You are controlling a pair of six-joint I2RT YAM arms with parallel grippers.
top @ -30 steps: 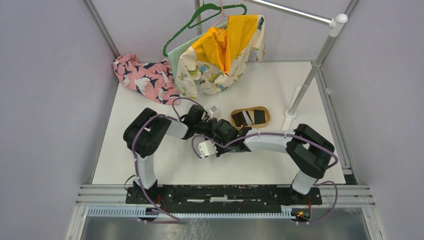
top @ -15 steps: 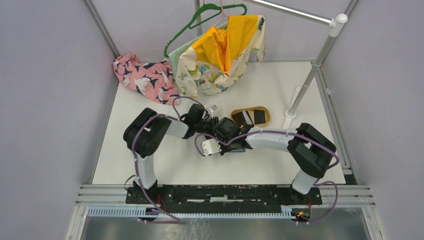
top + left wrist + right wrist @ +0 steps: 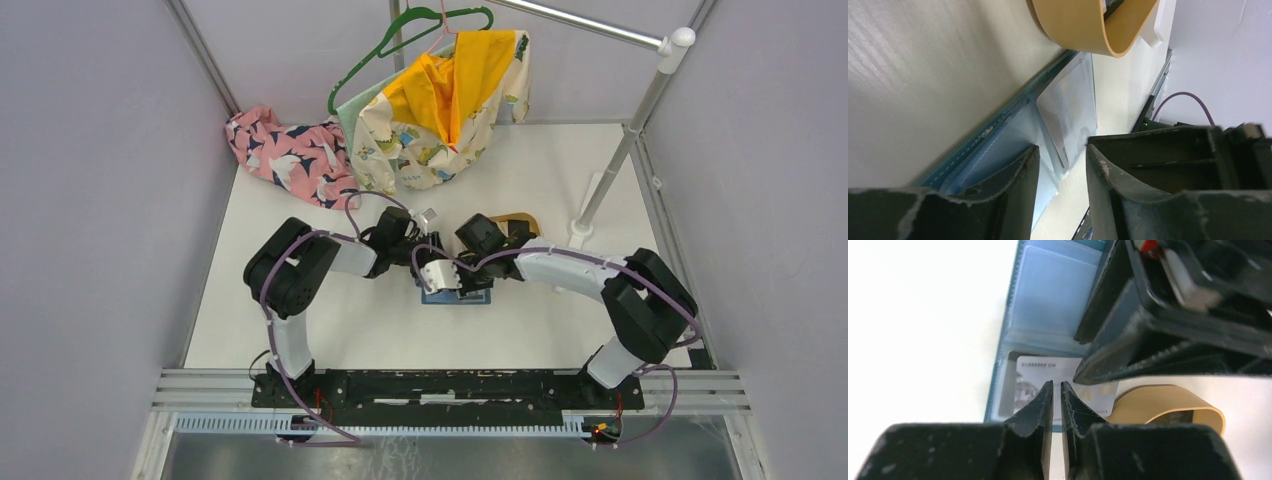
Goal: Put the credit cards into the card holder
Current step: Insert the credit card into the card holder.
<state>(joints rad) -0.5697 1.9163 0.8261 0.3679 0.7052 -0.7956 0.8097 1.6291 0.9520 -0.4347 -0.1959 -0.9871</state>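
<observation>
White table (image 3: 300, 320) is left bare on the near side of the card holder (image 3: 1048, 305), which is laid open flat, one short end just beside the wooden tray (image 3: 1168, 400). One pale card (image 3: 1033, 375) is held in its end sleeve. The left gripper (image 3: 1062, 150) is spread open over the sleeves. The right gripper (image 3: 1057, 385) is closed to a slit above that card.

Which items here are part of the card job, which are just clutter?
Job: teal card holder, pale credit card in its sleeve, wooden tray with the other cards.
Clutter: pink bird-print cloth, garments on hangers, clothes rail.
</observation>
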